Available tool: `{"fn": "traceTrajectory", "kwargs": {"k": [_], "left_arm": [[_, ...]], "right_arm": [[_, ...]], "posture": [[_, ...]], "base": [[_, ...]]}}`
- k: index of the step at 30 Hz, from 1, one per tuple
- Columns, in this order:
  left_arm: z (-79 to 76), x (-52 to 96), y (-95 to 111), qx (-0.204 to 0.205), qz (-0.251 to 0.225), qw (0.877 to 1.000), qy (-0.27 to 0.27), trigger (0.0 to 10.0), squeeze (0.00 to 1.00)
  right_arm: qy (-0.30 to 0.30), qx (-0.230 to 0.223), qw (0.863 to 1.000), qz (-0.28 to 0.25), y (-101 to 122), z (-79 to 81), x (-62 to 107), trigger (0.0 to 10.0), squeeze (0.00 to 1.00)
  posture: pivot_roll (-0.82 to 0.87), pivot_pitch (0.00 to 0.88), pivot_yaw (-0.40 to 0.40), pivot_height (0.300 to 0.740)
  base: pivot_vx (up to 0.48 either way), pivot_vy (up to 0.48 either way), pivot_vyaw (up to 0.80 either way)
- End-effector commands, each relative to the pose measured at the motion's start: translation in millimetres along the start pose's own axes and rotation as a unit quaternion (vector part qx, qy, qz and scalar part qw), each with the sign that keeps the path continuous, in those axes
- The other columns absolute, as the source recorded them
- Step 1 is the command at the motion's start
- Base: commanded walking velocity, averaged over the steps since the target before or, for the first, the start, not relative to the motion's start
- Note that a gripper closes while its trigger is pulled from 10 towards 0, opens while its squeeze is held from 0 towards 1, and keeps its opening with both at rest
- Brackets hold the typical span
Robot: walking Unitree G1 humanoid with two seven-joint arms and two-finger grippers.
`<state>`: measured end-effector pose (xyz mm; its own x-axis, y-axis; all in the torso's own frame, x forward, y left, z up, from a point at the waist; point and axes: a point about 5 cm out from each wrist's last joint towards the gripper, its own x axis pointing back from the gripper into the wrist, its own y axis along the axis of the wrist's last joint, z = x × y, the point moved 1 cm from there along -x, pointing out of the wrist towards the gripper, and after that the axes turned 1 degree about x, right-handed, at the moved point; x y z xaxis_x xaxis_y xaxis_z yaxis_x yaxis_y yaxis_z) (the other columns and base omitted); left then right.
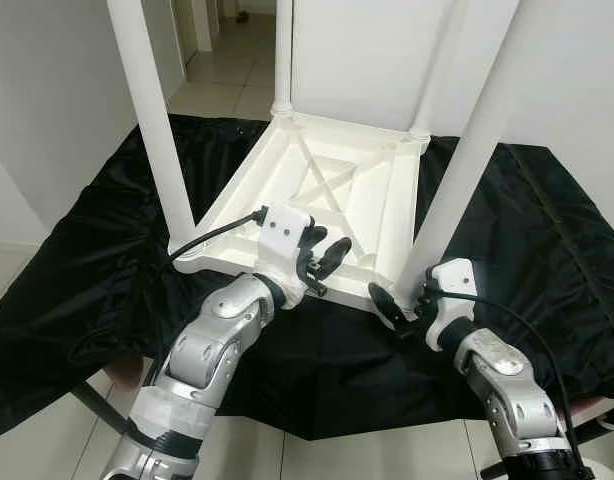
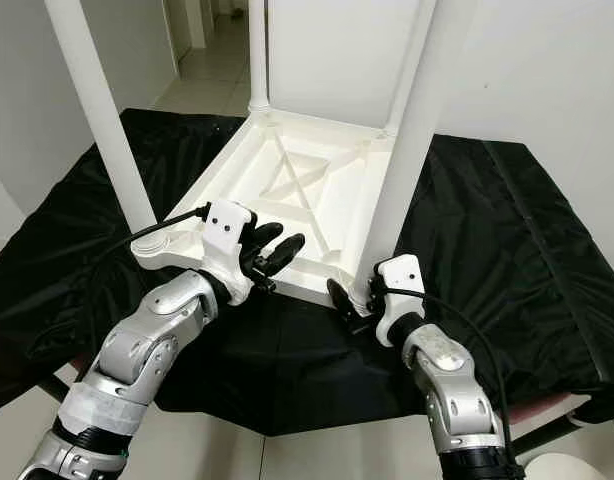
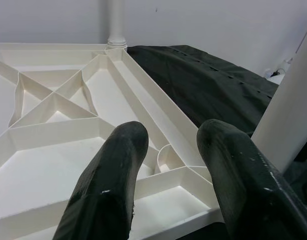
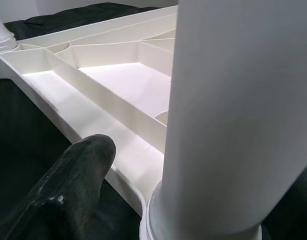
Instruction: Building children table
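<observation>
R gripper point(image 1: 399, 303) at leg point(image 1: 457, 190) (table point(image 1: 327, 190) inverted) —

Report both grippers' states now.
Left gripper: open, over the table underside, holding nothing.
Right gripper: around the near table leg; closure cannot be told.

No text, label, brand, number or sign can be read anywhere in these pictures.
</observation>
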<state>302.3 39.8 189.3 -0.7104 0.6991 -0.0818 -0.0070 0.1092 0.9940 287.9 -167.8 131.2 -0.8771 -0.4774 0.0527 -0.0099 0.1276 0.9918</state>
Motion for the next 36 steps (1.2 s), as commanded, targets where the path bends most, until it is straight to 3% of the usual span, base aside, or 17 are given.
{"fn": "traceTrajectory", "kwargs": {"k": [1,2,8,9,10,11,12,13,14,23,24,25,36], "left_arm": [[-2.8,-0.3,1.8,-0.005,0.001,1.0,-0.029,10.0,0.0],[-1.5,-1.5,2.1,-0.012,0.005,0.999,-0.031,10.0,0.0],[-1.8,-4.8,3.9,-0.013,0.003,0.999,-0.036,10.0,0.0],[-2.2,-6.1,4.8,-0.014,0.002,0.999,-0.038,10.0,0.0],[-2.6,-7.2,5.5,-0.014,0.002,0.999,-0.039,10.0,0.0],[-2.6,-7.2,5.5,-0.014,0.002,0.999,-0.039,10.0,0.0],[-2.9,-7.8,5.8,-0.015,0.001,0.999,-0.04,10.0,0.0],[-2.9,-7.8,5.8,-0.015,0.001,0.999,-0.04,10.0,0.0],[-3.3,-8.3,6.1,-0.015,0.001,0.999,-0.041,10.0,0.0],[-2.0,-7.5,5.7,-0.011,0.0,0.999,-0.034,10.0,0.0],[-2.6,-7.5,5.8,-0.01,-0.001,0.999,-0.033,10.0,0.0],[-2.7,-7.6,5.3,-0.009,-0.001,0.999,-0.033,10.0,0.0],[-2.8,-8.6,3.9,-0.003,0.0,0.999,-0.034,10.0,0.0]], "right_arm": [[0.027,0.009,1.0,-0.002,1.5,-0.7,-1.8,10.0,0.0],[0.053,0.03,0.998,0.006,2.5,-10.8,-7.3,10.0,0.0],[0.075,0.05,0.996,0.017,4.9,-24.4,-17.4,10.0,0.0],[0.081,0.056,0.995,0.02,5.8,-27.7,-21.0,9.5,0.0],[0.088,0.064,0.994,0.025,5.7,-30.6,-24.2,4.5,0.0],[0.088,0.064,0.994,0.025,5.7,-30.6,-24.2,4.5,0.0],[0.096,0.069,0.993,0.029,5.1,-31.8,-26.5,0.9,0.0],[0.096,0.069,0.993,0.029,5.1,-31.8,-26.5,0.9,0.0],[0.102,0.072,0.992,0.031,4.5,-32.7,-27.5,0.0,0.0],[0.13,0.055,0.989,0.042,-8.4,-23.7,-22.6,0.0,0.0],[0.126,0.046,0.99,0.042,-9.5,-22.5,-21.4,2.7,0.0],[0.111,0.032,0.993,0.035,-8.5,-21.0,-21.0,10.0,0.0],[-0.01,0.015,1.0,0.01,-5.0,-17.7,-22.0,10.0,0.0]], "posture": [[0.02,0.0,-0.011,0.74],[0.01,0.0,0.003,0.74],[0.01,0.0,0.017,0.74],[0.01,0.0,0.017,0.74],[0.01,0.0,0.017,0.74],[0.01,0.0,0.017,0.74],[0.01,0.0,0.017,0.74],[0.01,0.0,0.017,0.74],[0.01,0.0,0.015,0.74],[0.01,0.0,0.002,0.74],[0.01,0.0,-0.001,0.74],[0.01,0.0,-0.001,0.74],[-0.01,0.007,-0.002,0.74]], "base": [[0.0,0.0,0.0],[0.0,0.0,0.0],[0.0,0.0,0.0],[0.0,0.0,0.0],[0.0,0.0,0.0],[0.0,0.0,0.0],[0.0,0.0,0.0],[0.0,0.0,0.0],[0.0,0.0,0.0],[0.0,0.0,0.0],[0.0,0.0,0.0],[0.0,0.0,0.0],[0.0,0.0,0.0]]}}
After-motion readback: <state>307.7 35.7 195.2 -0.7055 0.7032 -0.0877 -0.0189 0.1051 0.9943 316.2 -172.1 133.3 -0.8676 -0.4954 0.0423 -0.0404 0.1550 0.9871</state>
